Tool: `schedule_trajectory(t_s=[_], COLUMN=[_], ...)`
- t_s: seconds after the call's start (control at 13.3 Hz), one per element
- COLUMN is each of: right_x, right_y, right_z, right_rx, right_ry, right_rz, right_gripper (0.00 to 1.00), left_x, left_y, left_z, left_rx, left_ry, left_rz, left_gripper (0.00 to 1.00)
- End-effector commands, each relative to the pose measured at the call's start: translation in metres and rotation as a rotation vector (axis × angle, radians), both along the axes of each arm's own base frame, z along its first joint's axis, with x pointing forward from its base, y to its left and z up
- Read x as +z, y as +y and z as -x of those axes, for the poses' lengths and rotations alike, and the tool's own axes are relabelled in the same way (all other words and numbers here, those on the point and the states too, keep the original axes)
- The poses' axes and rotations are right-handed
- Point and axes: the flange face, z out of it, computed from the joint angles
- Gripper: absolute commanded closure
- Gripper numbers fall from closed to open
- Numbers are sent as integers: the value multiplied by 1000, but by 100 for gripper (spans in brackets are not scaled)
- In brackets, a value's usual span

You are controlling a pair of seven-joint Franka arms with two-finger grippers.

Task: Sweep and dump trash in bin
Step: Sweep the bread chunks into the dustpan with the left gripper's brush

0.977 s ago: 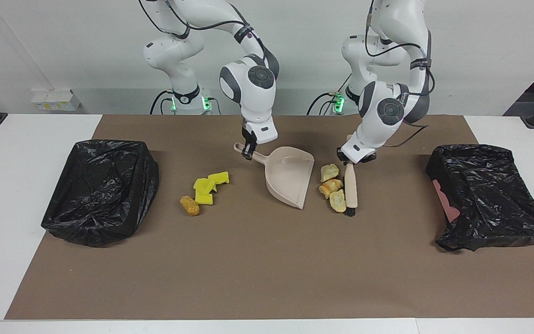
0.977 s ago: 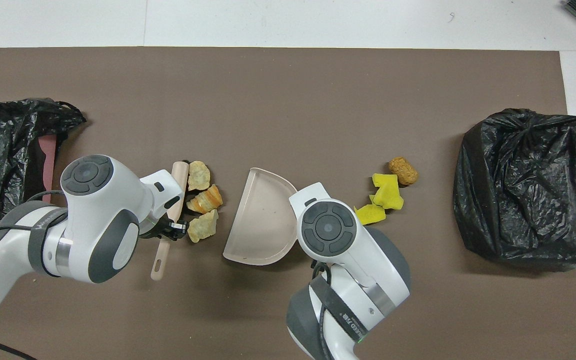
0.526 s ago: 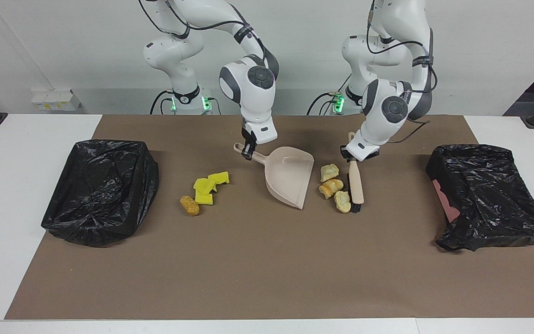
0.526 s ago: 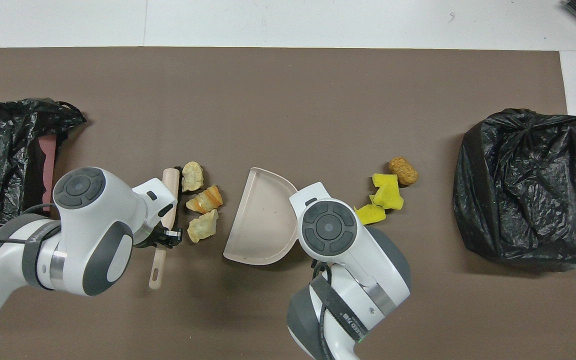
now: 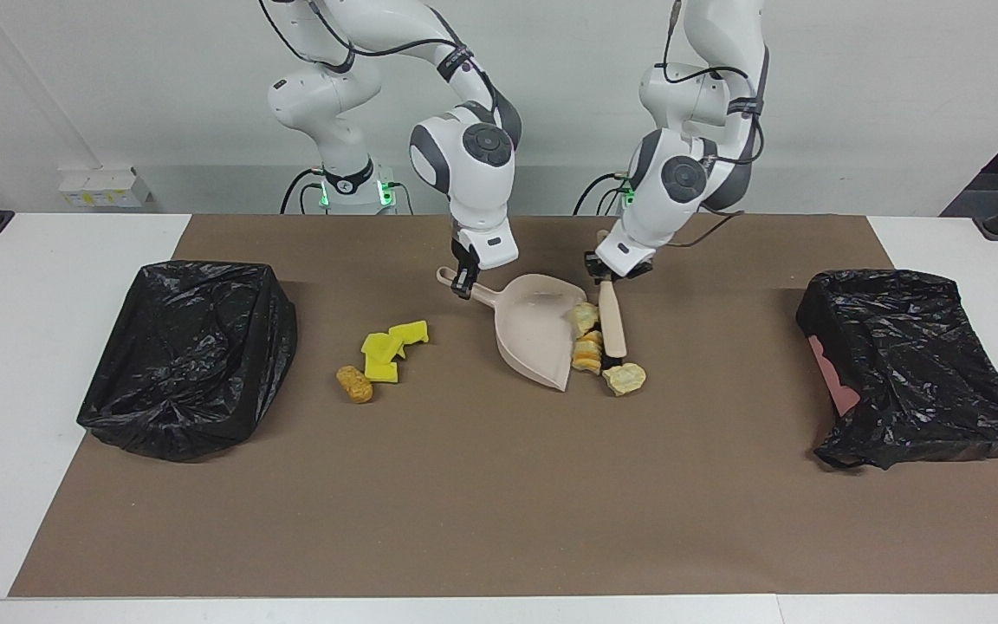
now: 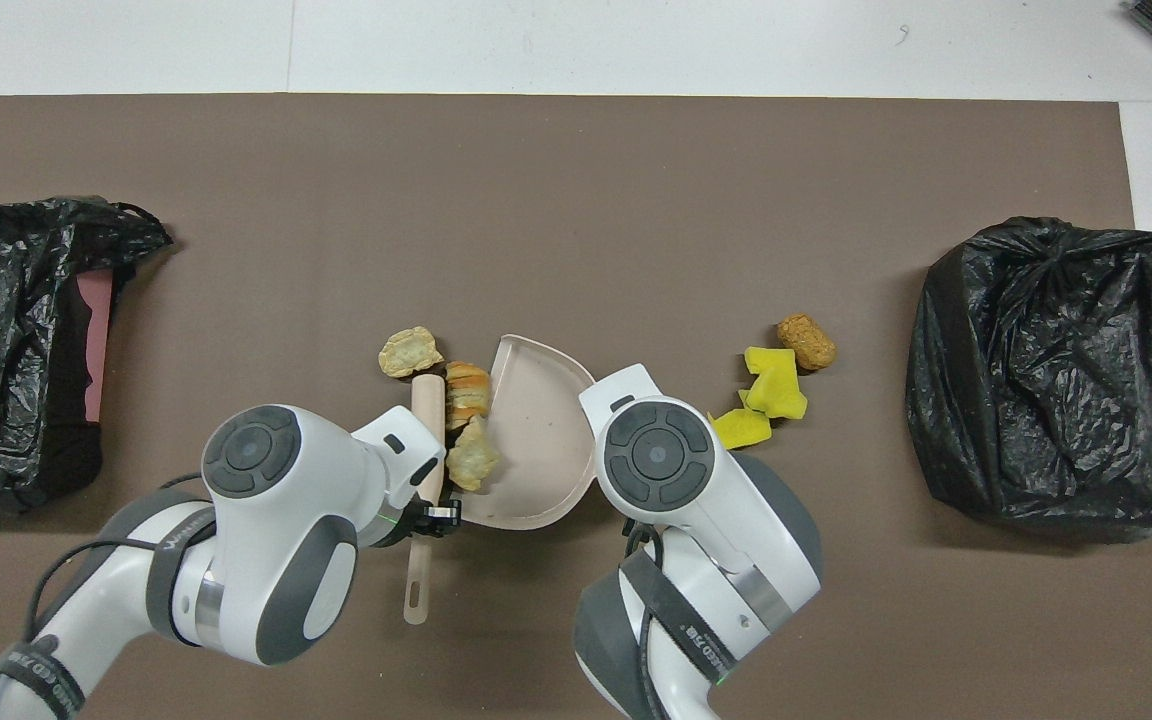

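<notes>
**Bread lumps at the dustpan's lip, yellow scraps still waiting**

Nearest the robots, the right gripper [image 5: 463, 286] is clamped on the dustpan [image 5: 541, 334] handle, and the left gripper [image 5: 610, 270] grips the brush [image 5: 612, 328]. A second ago the brush lay well clear of the pan; now two tan lumps [image 5: 586, 338] touch its open edge, perhaps just inside. A third lump [image 5: 625, 378] has slipped past, farther out. The yellow pieces [image 5: 391, 347] and nugget [image 5: 354, 384] lie unswept; nothing is in either bin [image 5: 191, 355] yet.

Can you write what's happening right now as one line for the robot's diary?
left gripper: shut on brush | right gripper: shut on dustpan handle | two bread lumps at dustpan mouth | one lump outside
</notes>
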Motion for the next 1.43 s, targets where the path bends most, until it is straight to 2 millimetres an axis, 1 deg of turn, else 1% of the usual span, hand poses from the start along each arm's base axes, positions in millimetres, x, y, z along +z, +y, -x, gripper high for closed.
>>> schedule_trajectory(t_s=[0.0,0.08,0.15,0.23,0.38,0.53,0.6,0.75,0.83,0.9,0.98,1.05,1.13,1.2,1.28,1.35], right_x=[-1,-1,-1,-1,-1,-1,-1,-1,-1,-1,-1,-1,-1,-1,-1,-1], right_y=[-4,-4,-4,-4,-4,-4,-4,-3,-4,-4,-4,-4,-3,-3,-3,-3], right_z=[-1,-1,-1,-1,-1,-1,-1,-1,-1,-1,-1,-1,0,-1,0,-1], right_rx=[-16,-16,-16,-16,-16,-16,-17,-16,-18,-30,-41,-47,-43,-47,-45,-47], right_ry=[-14,-14,-15,-14,-15,-14,-15,-14,-14,-16,-18,-18,-19,-18,-18,-18], right_rz=[10,10,9,10,9,10,11,10,10,10,12,11,12,11,11,11], right_gripper=[100,100,100,100,100,100,100,100,100,100,100,100,100,100,100,100], left_x=[8,16,21,25,35,48,54,51,52,48,46,34,24,19,16,12], left_y=[-54,-69,-76,-79,-66,-28,-17,15,26,48,62,65,77,83,85,80], left_z=[20,22,14,8,-1,-37,-51,-75,-85,-103,-119,-129,-135,-133,-127,-117], left_rx=[-31,-30,2,10,18,47,35,47,18,22,5,-27,-50,-97,-133,-157], left_ry=[-27,-35,-31,-32,-27,-48,-65,-98,-131,-139,-142,-137,-133,-126,-110,-100], left_rz=[72,84,85,88,81,34,5,-51,-90,-111,-110,-105,-104,-99,-97,-99], left_gripper=[100,100,100,100,100,100,100,100,100,100,100,100,100,100,100,100])
